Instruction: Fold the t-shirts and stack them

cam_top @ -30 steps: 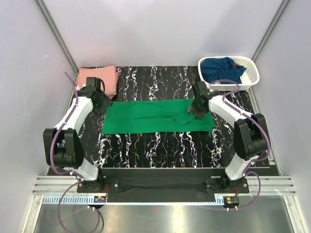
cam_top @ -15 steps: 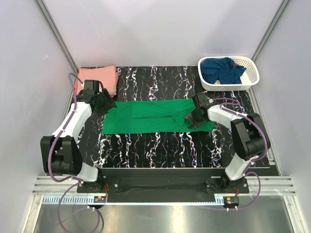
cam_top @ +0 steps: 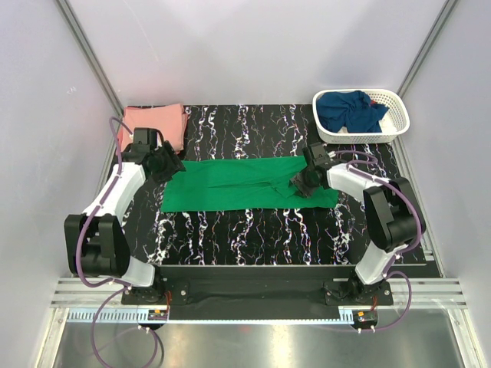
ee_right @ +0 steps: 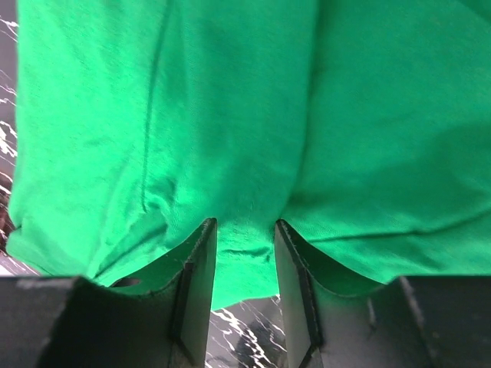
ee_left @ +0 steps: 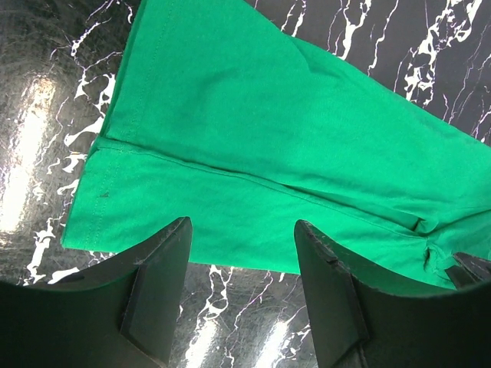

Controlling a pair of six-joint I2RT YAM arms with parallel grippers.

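the right claw (ee_right: 245, 230) has been lowered onto the green t-shirt (cam_top: 238, 184), jaws narrowed round a pucker; whether it is grasped cannot be told. the left claw (ee_left: 242, 230) is held released, so folding is judged pending.

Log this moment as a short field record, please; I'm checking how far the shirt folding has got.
green t-shirt: folded into a long strip across the middle of the table
pink t-shirt: folded, far left corner
navy t-shirt: bunched in the white basket, far right
left gripper: open, over the strip's left end
right gripper: open, astride a pucker of cloth at the right end
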